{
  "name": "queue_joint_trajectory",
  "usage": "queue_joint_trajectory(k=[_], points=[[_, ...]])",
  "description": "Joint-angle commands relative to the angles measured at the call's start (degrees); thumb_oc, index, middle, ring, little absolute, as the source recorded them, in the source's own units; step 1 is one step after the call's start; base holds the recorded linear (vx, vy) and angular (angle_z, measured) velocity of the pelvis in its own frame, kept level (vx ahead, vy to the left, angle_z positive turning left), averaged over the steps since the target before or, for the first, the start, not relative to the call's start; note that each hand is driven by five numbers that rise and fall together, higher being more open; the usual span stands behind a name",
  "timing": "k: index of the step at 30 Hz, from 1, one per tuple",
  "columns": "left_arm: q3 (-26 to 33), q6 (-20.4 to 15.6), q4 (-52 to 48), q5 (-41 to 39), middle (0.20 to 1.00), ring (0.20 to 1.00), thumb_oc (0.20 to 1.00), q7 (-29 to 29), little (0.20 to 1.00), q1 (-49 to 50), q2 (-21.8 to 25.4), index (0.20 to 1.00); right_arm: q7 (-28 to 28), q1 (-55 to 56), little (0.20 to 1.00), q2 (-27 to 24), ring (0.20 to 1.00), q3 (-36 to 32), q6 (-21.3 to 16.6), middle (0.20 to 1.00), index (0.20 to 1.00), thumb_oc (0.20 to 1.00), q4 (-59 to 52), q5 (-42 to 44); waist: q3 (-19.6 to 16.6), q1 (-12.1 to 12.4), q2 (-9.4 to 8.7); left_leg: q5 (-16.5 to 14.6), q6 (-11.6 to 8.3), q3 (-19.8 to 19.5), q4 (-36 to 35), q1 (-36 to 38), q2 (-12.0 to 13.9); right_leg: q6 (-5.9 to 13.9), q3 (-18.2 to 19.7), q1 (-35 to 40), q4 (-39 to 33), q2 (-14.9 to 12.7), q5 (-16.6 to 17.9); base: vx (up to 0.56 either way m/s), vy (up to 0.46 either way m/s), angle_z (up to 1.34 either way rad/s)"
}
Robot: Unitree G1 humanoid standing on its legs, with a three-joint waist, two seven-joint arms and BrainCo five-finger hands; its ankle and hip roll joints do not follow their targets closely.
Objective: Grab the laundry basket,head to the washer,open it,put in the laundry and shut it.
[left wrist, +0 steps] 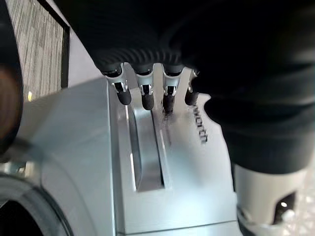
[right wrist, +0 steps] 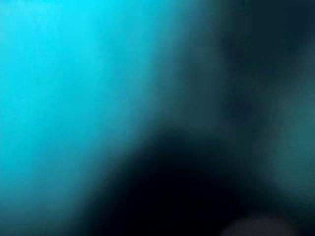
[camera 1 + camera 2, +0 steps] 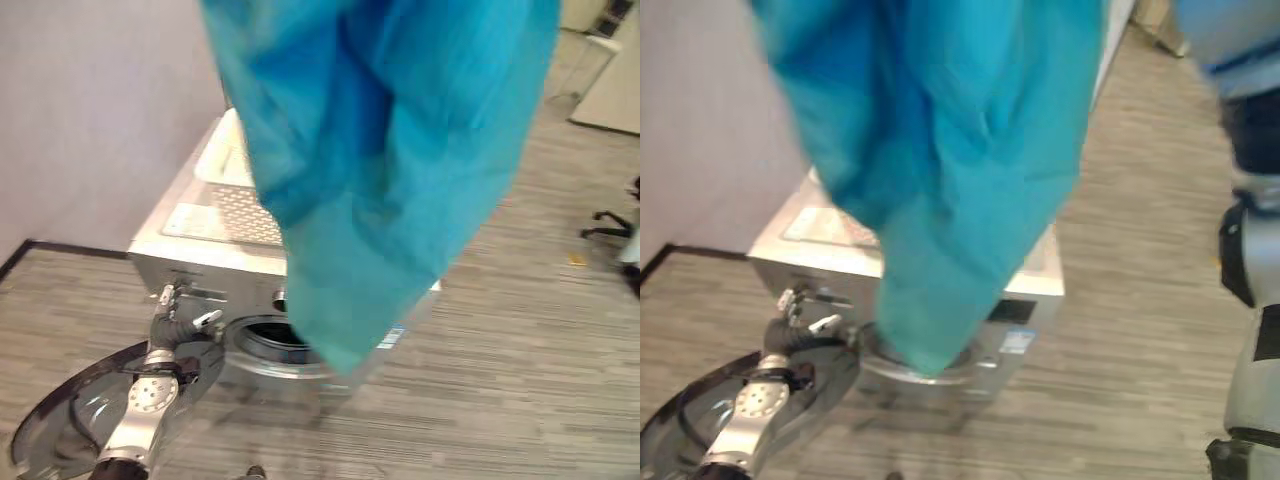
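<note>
Low at the left of the frame, the left hand rests against the washer's front panel beside the round port, its fingers straight and side by side, tips toward the detergent drawer slot. Just below it the glass door lies swung wide open toward the lower left corner. A turquoise garment hangs down the middle, its lowest edge over the port's rim; whatever grips it is hidden, with bare striped floor at right.

Soft matt blue cloth; brushed silver metal washer, glossy door; grey striped floor.
</note>
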Motion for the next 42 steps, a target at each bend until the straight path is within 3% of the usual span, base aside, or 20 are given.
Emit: queue_joint_trajectory(k=[1, 2, 4, 9, 10, 13, 18, 21, 23, 27, 29, 30, 32, 33, 38, 42], points=[[2.68, -1.94, -2.18, 2.60, 1.000, 1.000, 1.000, 1.29, 1.000, -1.03, 0.31, 1.000, -1.74, 1.46, 0.200, -2.56, 0.200, -9.53, 0.09, 0.200, 0.200, 0.200, -4.16, -2.08, -3.11, 2.14, -0.33, -4.41, 0.76, -0.30, -0.46, -5.49, -4.27, 4.64, -1.58, 16.80, -9.44, -0.39, 6.26, -0.11, -0.108, -0.11], [2.61, -1.93, -2.15, 2.66, 1.000, 1.000, 1.000, 1.30, 1.000, -0.99, 0.46, 1.000, -1.59, 2.27, 0.200, -2.61, 0.200, -10.18, 0.20, 0.200, 0.200, 0.200, -4.81, -2.23, -3.20, 2.19, -0.47, -4.30, 0.66, -0.31, -0.47, -5.51, -4.17, 4.54, -1.60, 16.85, -9.60, -0.27, 6.36, -0.20, -0.175, 0.06], [2.82, -1.69, -2.77, 3.63, 1.000, 1.000, 1.000, 1.22, 1.000, -0.99, -0.95, 1.000, -2.20, 10.76, 0.200, -4.76, 0.200, -16.62, -0.14, 0.200, 0.200, 0.200, -11.44, -5.59, -2.57, 1.45, 0.77, -2.56, -0.31, -0.38, -0.98, -6.53, -3.06, 3.50, -1.57, 17.13, -12.53, 1.41, 3.07, -0.12, -0.114, 0.11], [2.82, -1.11, -4.35, 4.07, 1.000, 1.000, 1.000, 0.93, 1.000, 0.21, -3.21, 1.000, -2.72, 24.55, 0.200, -6.68, 0.200, -26.53, 0.85, 0.200, 0.200, 0.200, -19.54, -12.08, -1.57, 0.35, 1.73, -0.15, -1.61, -1.02, -1.45, -7.71, -1.94, 2.69, -2.65, 17.26, -14.41, 2.80, 2.75, -0.10, -0.081, 0.03], [2.92, -0.88, -5.07, 4.29, 1.000, 1.000, 1.000, 0.45, 1.000, 1.39, -4.18, 1.000, -2.84, 31.82, 0.200, -7.61, 0.200, -31.32, 1.74, 0.200, 0.200, 0.200, -21.32, -14.16, -1.45, -0.45, 2.13, 0.41, -1.68, -1.37, -2.03, -7.69, -1.72, 2.61, -3.13, 17.28, -14.72, 3.33, 2.88, -0.07, -0.043, 0.06], [2.65, -0.73, -5.38, 4.49, 1.000, 1.000, 1.000, 0.13, 1.000, 2.06, -4.45, 1.000, -3.05, 36.71, 0.200, -8.72, 0.200, -34.45, 2.46, 0.200, 0.200, 0.200, -21.50, -14.96, -1.54, -0.85, 2.16, 0.85, -1.81, -1.65, -2.27, -7.78, -1.57, 2.52, -3.36, 17.03, -14.70, 3.60, 3.00, -0.05, -0.025, 0.09], [4.69, -0.57, -6.37, 4.57, 1.000, 1.000, 1.000, -1.26, 1.000, 5.68, -6.18, 1.000, -4.67, 59.51, 0.200, -14.85, 0.200, -48.91, 6.74, 0.200, 0.200, 0.200, -15.32, -16.38, -1.93, -3.54, 3.46, 1.78, -1.98, -1.82, -4.21, -7.17, -1.29, 2.39, -3.62, 17.08, -15.35, 4.08, 3.41, -0.01, -0.008, 0.13], [5.97, -0.51, -6.77, 4.52, 1.000, 1.000, 1.000, -1.47, 1.000, 7.08, -6.61, 1.000, -5.45, 66.88, 0.200, -16.32, 0.200, -55.13, 8.77, 0.200, 0.200, 0.200, -13.87, -18.75, -2.31, -3.88, 3.58, 1.78, -1.94, -1.98, -4.65, -6.80, -1.44, 2.55, -3.59, 17.24, -15.36, 3.98, 3.67, 0.02, 0.007, 0.01], [8.15, -0.34, -6.93, 4.31, 1.000, 1.000, 1.000, -1.67, 1.000, 8.17, -7.66, 1.000, -5.42, 77.84, 0.200, -12.85, 0.200, -62.81, 9.81, 0.200, 0.200, 0.200, -13.17, -18.58, -2.54, -4.83, 3.98, 1.74, -1.85, -1.91, -5.20, -6.34, -1.68, 2.65, -3.59, 17.31, -15.39, 3.76, 3.97, 0.05, 0.009, 0.01], [9.81, -0.20, -6.81, 3.75, 1.000, 1.000, 1.000, -1.80, 1.000, 8.55, -8.12, 1.000, -4.68, 89.29, 0.200, -6.00, 0.200, -69.75, 9.13, 0.200, 0.200, 0.200, -15.74, -17.70, -2.80, -4.92, 3.98, 1.73, -1.70, -1.98, -5.72, -6.05, -1.93, 2.71, -3.39, 17.21, -15.34, 3.54, 4.10, 0.02, 0.003, 0.00], [10.70, -0.21, -6.89, 4.13, 1.000, 1.000, 1.000, -1.92, 1.000, 8.95, -8.55, 1.000, -3.10, 94.64, 0.200, -0.07, 0.200, -70.36, 8.01, 0.200, 0.200, 0.200, -17.02, -16.31, -2.76, -5.05, 4.28, 1.57, -1.57, -1.79, -5.80, -5.82, -2.03, 2.71, -3.46, 17.26, -15.57, 3.29, 4.13, 0.00, 0.000, 0.00], [10.70, -0.21, -6.89, 4.13, 1.000, 1.000, 1.000, -1.92, 1.000, 8.95, -8.55, 1.000, -3.10, 94.64, 0.200, -0.07, 0.200, -70.36, 8.01, 0.200, 0.200, 0.200, -17.02, -16.31, -2.76, -5.05, 4.28, 1.57, -1.57, -1.79, -5.80, -5.82, -2.03, 2.71, -3.46, 17.26, -15.57, 3.29, 4.13, 0.02, -0.006, -0.03], [10.91, -0.35, -7.53, 4.40, 1.000, 1.000, 1.000, -1.96, 1.000, 9.67, -8.58, 1.000, -1.75, 97.39, 0.200, 4.79, 0.200, -69.03, 6.98, 0.200, 0.200, 0.200, -18.17, -14.95, -2.79, -5.08, 4.27, 1.40, -1.45, -1.68, -5.69, -5.75, -2.17, 2.68, -3.53, 17.25, -15.61, 3.16, 4.25, 0.01, -0.010, -0.07], [10.59, -0.52, -8.27, 4.17, 1.000, 1.000, 1.000, -1.84, 1.000, 9.97, -8.59, 1.000, 0.14, 99.72, 0.200, 12.36, 0.200, -64.91, 5.19, 0.200, 0.200, 0.200, -20.34, -12.08, -2.37, -5.32, 4.36, 1.36, -1.42, -1.67, -5.19, -6.11, -2.19, 2.17, -3.66, 17.06, -15.51, 3.27, 3.56, 0.00, -0.022, -0.04], [8.75, -1.48, -12.19, 3.65, 1.000, 1.000, 1.000, -3.19, 1.000, 10.60, -6.58, 1.000, 4.72, 101.37, 0.200, 17.80, 0.200, -56.73, 2.95, 0.200, 0.200, 0.200, -22.94, -8.89, -0.89, -5.31, 4.49, 1.83, -1.74, -1.76, -3.58, -8.09, -1.87, 0.81, -4.44, 16.19, -14.88, 3.88, 1.88, -0.05, -0.027, 0.08], [8.00, -1.87, -16.43, 2.94, 1.000, 1.000, 1.000, -4.13, 1.000, 11.98, -4.60, 1.000, 7.04, 100.10, 0.200, 19.13, 0.200, -49.85, 2.33, 0.200, 0.200, 0.200, -22.99, -5.93, 0.78, -4.33, 4.58, 2.44, -2.02, -2.13, -2.18, -9.23, -1.39, -0.47, -5.18, 15.45, -13.76, 4.55, 0.18, -0.09, -0.054, 0.09]])
